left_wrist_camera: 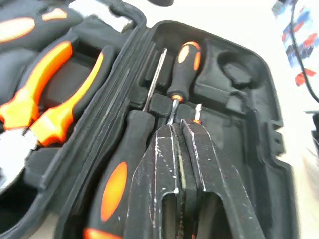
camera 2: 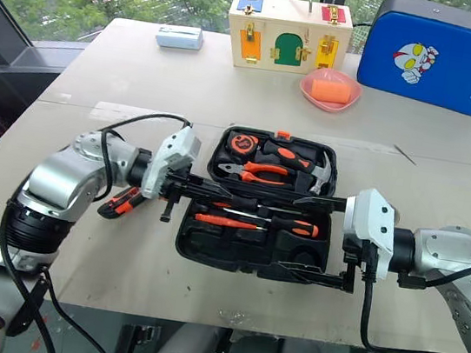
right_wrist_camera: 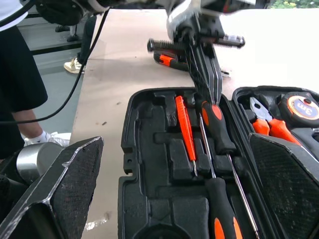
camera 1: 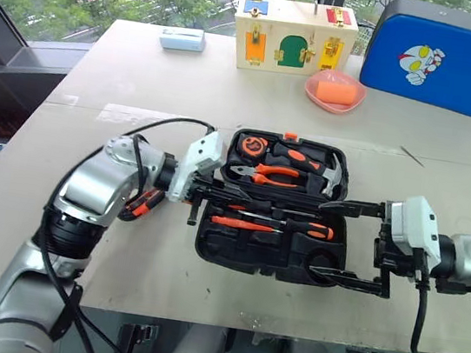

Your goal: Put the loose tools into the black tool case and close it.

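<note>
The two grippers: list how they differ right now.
The left gripper has its jaws shut; the right gripper has its jaws wide open. The left reaches over the black tool case from its left edge; the right straddles the case's right end. Both have black fingers and hold nothing.

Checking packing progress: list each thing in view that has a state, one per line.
black tool case: open, lying flat.
two long screwdrivers: seated in the case.
slim tester screwdriver: in the case.
utility knife: loose on the table.
left gripper: jaws shut, over the case.
right gripper: jaws open, empty.
</note>
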`<state>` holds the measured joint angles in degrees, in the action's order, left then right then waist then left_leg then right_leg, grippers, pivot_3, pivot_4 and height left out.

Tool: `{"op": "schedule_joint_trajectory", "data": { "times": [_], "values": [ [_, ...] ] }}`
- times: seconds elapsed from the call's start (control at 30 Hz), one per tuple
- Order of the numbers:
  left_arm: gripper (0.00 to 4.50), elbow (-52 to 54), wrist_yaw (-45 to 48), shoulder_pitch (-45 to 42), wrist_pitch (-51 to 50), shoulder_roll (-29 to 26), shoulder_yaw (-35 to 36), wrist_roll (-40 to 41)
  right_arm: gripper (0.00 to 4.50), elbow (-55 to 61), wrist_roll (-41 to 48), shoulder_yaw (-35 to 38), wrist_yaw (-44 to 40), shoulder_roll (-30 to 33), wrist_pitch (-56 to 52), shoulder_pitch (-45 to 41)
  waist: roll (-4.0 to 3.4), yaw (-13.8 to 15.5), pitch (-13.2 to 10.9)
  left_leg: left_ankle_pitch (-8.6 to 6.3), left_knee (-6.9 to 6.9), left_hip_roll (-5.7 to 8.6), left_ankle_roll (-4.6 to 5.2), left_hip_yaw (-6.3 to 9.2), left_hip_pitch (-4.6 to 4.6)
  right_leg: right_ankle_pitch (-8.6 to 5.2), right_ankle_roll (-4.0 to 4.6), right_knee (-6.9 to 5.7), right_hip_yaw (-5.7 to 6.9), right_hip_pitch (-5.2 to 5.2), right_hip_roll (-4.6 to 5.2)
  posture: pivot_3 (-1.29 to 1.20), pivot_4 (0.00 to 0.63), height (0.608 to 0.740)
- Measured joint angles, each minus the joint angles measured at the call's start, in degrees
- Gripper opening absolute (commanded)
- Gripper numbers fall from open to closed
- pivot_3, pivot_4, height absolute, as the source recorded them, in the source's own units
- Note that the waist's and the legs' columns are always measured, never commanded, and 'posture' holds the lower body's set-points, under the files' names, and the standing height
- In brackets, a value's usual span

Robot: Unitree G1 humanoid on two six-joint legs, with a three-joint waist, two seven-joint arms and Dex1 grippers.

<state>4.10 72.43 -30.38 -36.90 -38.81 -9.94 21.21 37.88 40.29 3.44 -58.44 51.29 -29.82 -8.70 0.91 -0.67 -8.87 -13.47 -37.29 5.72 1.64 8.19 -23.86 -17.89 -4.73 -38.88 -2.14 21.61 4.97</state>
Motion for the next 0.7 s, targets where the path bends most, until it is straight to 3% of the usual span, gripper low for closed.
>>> {"op": "schedule_joint_trajectory", "data": {
  "times": [0.7],
  "values": [
    [0.07,1.44,-3.45,9.11,14.82,-2.68,-3.95,-5.77,4.5,-0.89,-0.65,0.0,0.02,0.01,0.16,0.84,-0.18,-0.11,0.28,-0.01,0.14,-0.01,0.0,-0.01,0.12,0.0,0.01,0.03,-0.13,-0.01,0.01,0.0,0.15,0.735]
  ]
}}
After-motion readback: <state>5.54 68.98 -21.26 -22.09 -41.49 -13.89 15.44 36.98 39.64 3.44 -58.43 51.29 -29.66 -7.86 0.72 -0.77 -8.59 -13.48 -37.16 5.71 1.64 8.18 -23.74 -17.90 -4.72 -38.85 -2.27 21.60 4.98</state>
